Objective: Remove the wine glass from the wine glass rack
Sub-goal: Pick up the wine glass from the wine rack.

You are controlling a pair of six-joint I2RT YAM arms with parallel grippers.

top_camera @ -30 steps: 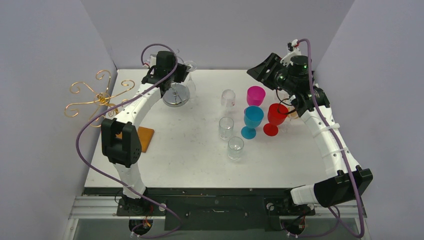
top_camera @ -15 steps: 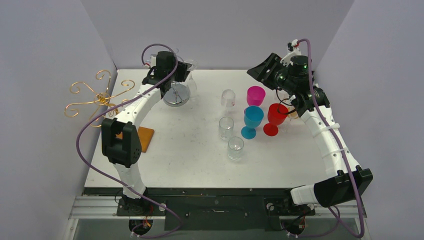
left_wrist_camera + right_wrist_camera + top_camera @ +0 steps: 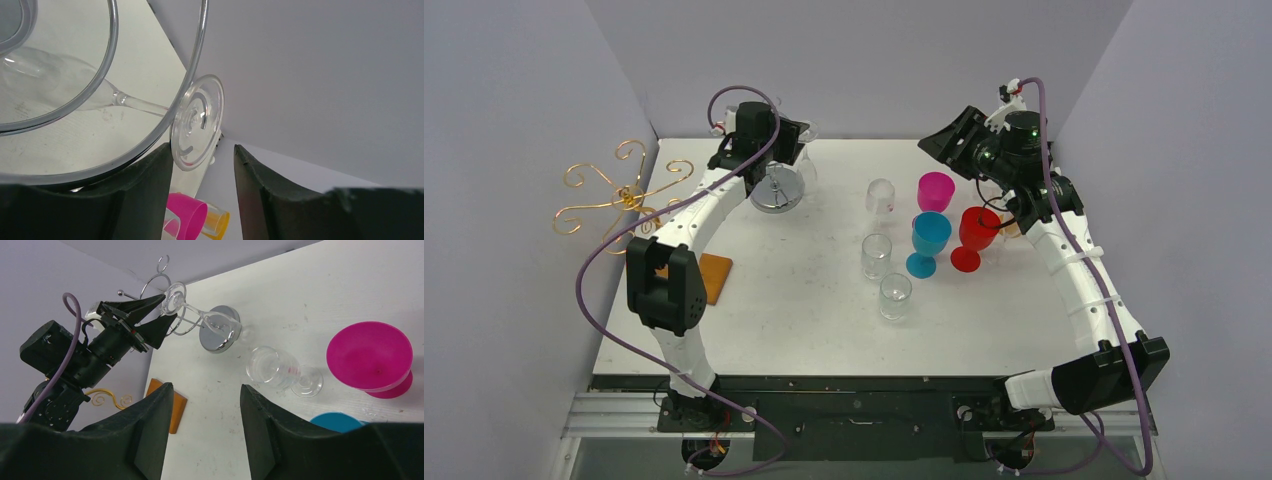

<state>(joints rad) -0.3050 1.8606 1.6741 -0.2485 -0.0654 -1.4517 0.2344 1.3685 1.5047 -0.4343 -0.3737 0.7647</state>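
Left tool point(image 3: 202, 146) spread, clear wine glass point(image 3: 197, 120) tilted, foot between

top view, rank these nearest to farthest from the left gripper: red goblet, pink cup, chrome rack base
From the left gripper:
1. chrome rack base, right beside it at the far left of the table.
2. pink cup, right of centre.
3. red goblet, farthest right.

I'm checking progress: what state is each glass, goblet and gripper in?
Wine glass: inverted on the wine glass rack.
Left gripper: open, at its foot.
Right gripper: open, empty.
Pink goblet: upright.
Blue goblet: upright.
Red goblet: upright.
Clear stemmed glass: upright.
Two small clear glasses: upright.
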